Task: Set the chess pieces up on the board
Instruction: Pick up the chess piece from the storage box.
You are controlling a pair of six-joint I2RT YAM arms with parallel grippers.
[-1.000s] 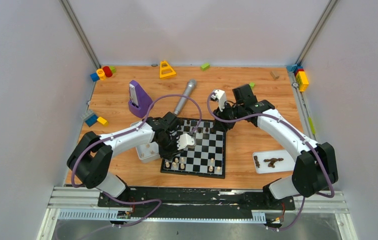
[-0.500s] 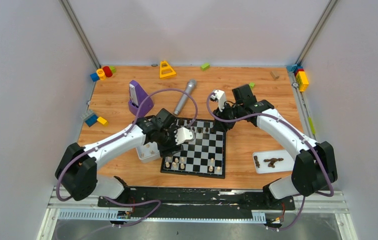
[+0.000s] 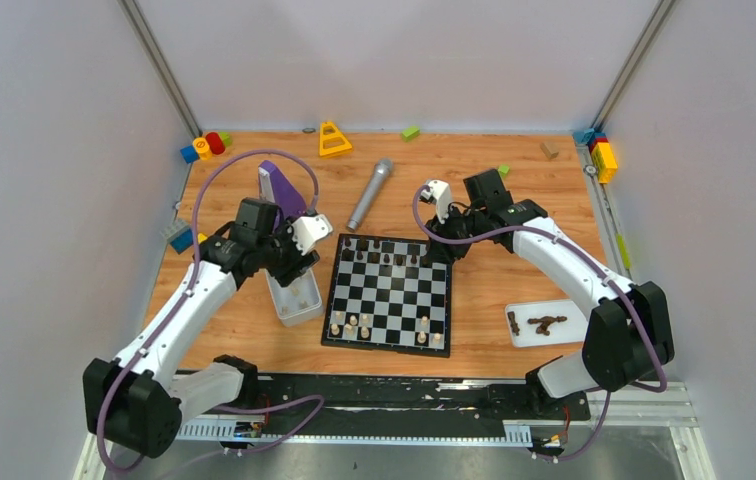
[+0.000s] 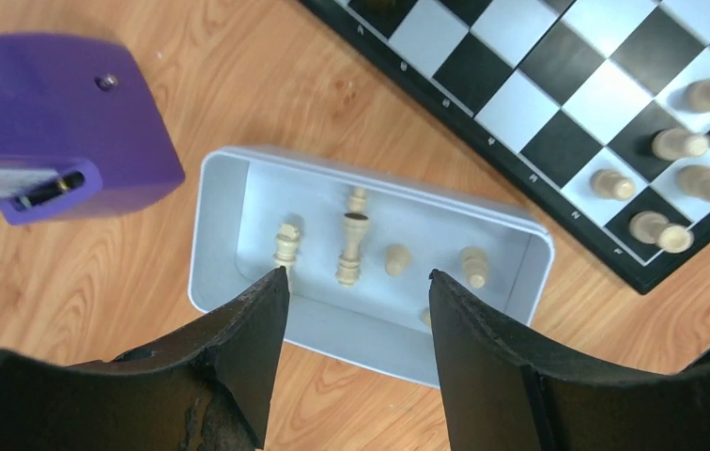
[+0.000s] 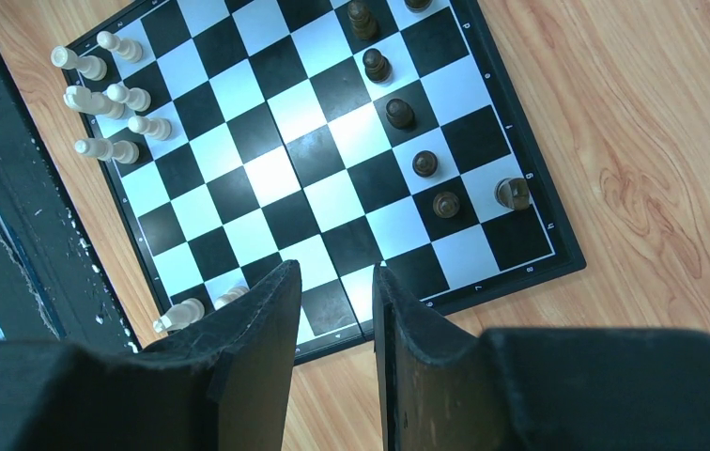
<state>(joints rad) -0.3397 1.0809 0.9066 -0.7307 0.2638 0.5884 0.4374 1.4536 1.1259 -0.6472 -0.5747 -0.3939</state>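
Note:
The chessboard (image 3: pixel 389 295) lies at the table's middle, with dark pieces (image 3: pixel 384 255) on its far rows and light pieces (image 3: pixel 354 325) on its near rows. To its left a white tray (image 3: pixel 294 298) holds several loose light pieces (image 4: pixel 351 249). My left gripper (image 3: pixel 292 262) hovers over the tray's (image 4: pixel 267 197) far end, open (image 4: pixel 359 282) and empty. My right gripper (image 3: pixel 451 240) hangs above the board's far right corner. In the right wrist view it (image 5: pixel 334 268) is narrowly open with nothing between its fingers, above the board (image 5: pixel 314 160).
A purple stand (image 3: pixel 276 195) sits just behind the tray, with a grey microphone (image 3: pixel 371 192) beyond the board. A second white tray (image 3: pixel 546 323) with dark pieces lies at the right front. Toy blocks and a yellow triangle (image 3: pixel 334 140) line the back edge.
My left arm has swung left off the board to above the white tray, its gripper open. The right arm has not moved.

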